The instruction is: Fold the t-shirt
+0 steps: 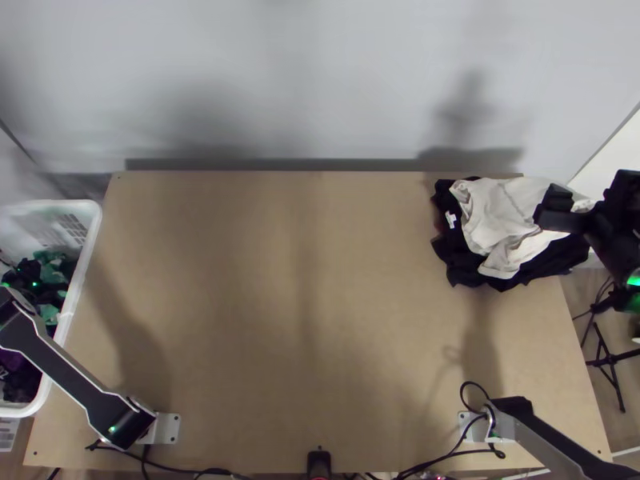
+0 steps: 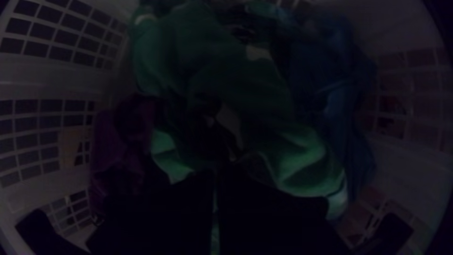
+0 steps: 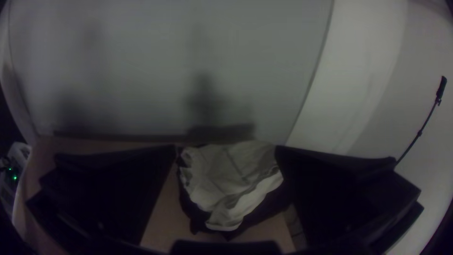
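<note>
At the table's far left stands a white basket (image 1: 90, 220) with slotted sides, its rim overlapping the table's left edge. Bunched cloths lie in it, and by the left wrist view 3 colours can be made out: green cloth (image 2: 302, 165), purple cloth (image 2: 115, 141) and blue cloth (image 2: 330, 85). Down among these, the left gripper (image 2: 214, 174) has its 2 fingers together but for a thin slit, green showing along it; whether any cloth is pinched, I cannot tell. The left arm (image 1: 60, 372) slants from its base out over the basket's near part.

Rightward, the table (image 1: 280, 320) runs bare and brown across the middle, a pale wall (image 1: 280, 80) past its far edge. A small black object (image 1: 319, 464) sits at the middle of the near edge. The right arm's base (image 1: 478, 428) is at the near right, with black cables (image 1: 452, 454) beside it.

On the far right corner is a heap: black cloth (image 1: 462, 268) with a white tag (image 1: 450, 218), and light cloth (image 1: 500, 212) bunched on top. Which piece is the t-shirt, I cannot tell. Over the heap's right side, the right gripper (image 1: 546, 207) holds its fingers wide apart, pointing inward. Beyond the right edge, a black stand (image 1: 610, 368) is on the floor.
</note>
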Available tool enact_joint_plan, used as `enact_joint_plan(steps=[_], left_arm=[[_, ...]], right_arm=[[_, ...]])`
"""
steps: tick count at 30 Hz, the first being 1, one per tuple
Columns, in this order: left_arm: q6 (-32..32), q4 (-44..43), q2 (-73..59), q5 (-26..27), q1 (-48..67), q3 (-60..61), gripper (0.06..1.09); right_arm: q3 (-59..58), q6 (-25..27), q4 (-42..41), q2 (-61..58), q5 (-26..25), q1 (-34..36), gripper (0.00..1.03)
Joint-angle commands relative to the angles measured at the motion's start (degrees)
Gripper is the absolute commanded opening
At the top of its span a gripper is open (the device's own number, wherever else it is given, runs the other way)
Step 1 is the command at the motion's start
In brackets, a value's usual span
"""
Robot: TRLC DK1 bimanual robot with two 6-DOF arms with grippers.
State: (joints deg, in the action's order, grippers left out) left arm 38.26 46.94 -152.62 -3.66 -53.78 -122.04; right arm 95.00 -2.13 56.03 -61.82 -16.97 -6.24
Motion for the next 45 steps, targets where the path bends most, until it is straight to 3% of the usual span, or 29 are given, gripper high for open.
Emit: enact_joint_plan(steps=[1,15,22,31,39,45], left_arm=[[-1.52,1.58,2.24,1.99,-0.63,-0.31,0.10],[-10.14,21.44,35.90,24.84,4.65,-0.31,0.10],[-14.71,21.70,50.93,25.28,18.27,-5.23,0.10],[-18.92,22.94,63.14,25.19,44.90,-4.52,0.10],[-25.43,26.01,67.19,25.02,74.35,0.57,0.10],[-26.57,22.14,66.04,23.70,95.26,8.84,0.10]], right_arm=[[0.62,0.02,-0.13,-0.76,-0.08,0.00,0.98],[1.41,0.02,-0.48,-1.37,0.01,0.00,0.98],[0.71,-0.07,-0.31,-0.76,0.01,0.00,0.98],[-0.61,0.11,0.66,2.32,0.01,0.70,0.98],[-5.35,0.11,1.98,7.07,0.01,2.29,0.98],[-9.40,0.11,2.86,11.90,0.01,4.83,0.98]])
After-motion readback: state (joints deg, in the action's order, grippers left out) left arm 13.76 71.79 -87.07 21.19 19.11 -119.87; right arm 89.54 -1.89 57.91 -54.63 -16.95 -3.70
